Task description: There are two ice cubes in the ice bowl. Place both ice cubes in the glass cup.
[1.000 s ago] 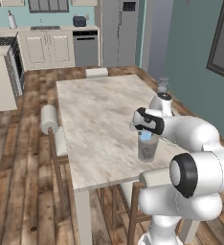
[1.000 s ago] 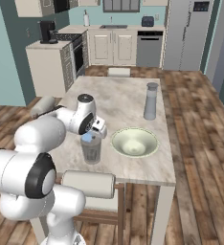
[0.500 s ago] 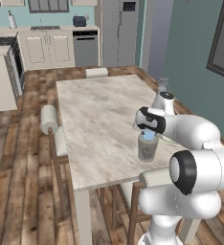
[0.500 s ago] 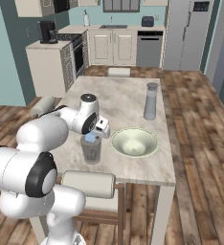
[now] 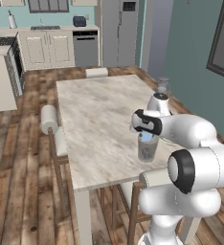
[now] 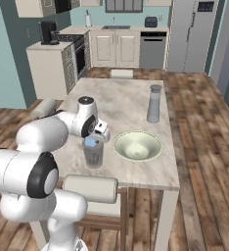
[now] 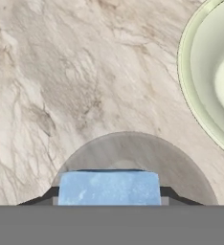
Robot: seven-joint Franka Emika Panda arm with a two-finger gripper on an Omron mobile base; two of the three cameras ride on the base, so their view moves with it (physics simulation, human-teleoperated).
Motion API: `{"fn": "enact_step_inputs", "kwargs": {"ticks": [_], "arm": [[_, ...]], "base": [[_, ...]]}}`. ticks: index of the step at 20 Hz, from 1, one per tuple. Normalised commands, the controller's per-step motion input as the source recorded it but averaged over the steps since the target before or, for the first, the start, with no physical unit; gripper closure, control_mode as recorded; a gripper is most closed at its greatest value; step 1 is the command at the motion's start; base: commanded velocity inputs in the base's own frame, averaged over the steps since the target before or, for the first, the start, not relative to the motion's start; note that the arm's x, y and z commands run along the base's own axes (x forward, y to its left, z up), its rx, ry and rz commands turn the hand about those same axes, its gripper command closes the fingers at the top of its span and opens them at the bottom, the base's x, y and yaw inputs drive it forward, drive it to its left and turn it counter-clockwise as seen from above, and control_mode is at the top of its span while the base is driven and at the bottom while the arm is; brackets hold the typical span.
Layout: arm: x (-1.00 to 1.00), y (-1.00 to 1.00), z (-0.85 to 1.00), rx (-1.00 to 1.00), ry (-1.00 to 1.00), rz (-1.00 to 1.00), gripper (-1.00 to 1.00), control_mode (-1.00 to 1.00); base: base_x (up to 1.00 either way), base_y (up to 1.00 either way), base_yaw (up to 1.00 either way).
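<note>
The gripper point(image 7: 109, 200) is closed on a pale blue ice cube point(image 7: 109, 188), one dark fingertip pressed against each of its sides, and holds it right above the open mouth of the glass cup point(image 6: 93, 153). The cube's flat face looks square-on to the hand camera, its longer side running across between the fingers. The cup stands upright near the front edge of the table point(image 5: 92, 124), its axis vertical. Just to its right sits the ice bowl point(image 6: 137, 145), wide and shallow, mouth up, apart from the cup. Whether a second cube lies in it I cannot tell. Farther back on the right of the marbled tabletop stands a tall grey bottle point(image 6: 154, 103), upright. A chair point(image 6: 90, 189) is tucked in at the near side. Beyond the table, the wooden floor point(image 5: 18, 158) runs to cream cabinets point(image 6: 115, 48), a dishwasher point(image 6: 150, 50) and a steel fridge point(image 6: 191, 34) against a teal wall.
</note>
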Motion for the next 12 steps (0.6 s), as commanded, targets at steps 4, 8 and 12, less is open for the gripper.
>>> {"fn": "enact_step_inputs", "kwargs": {"ticks": [4,8,12], "arm": [[0.06,0.10,-0.02,-0.02,0.02,0.00,1.00,-1.00],[0.06,-0.01,0.00,0.00,0.00,0.00,1.00,-1.00],[0.01,-0.05,0.00,0.00,0.00,0.00,1.00,-1.00]], "base": [[0.00,0.00,0.00],[0.00,0.00,0.00],[0.00,0.00,0.00]]}}
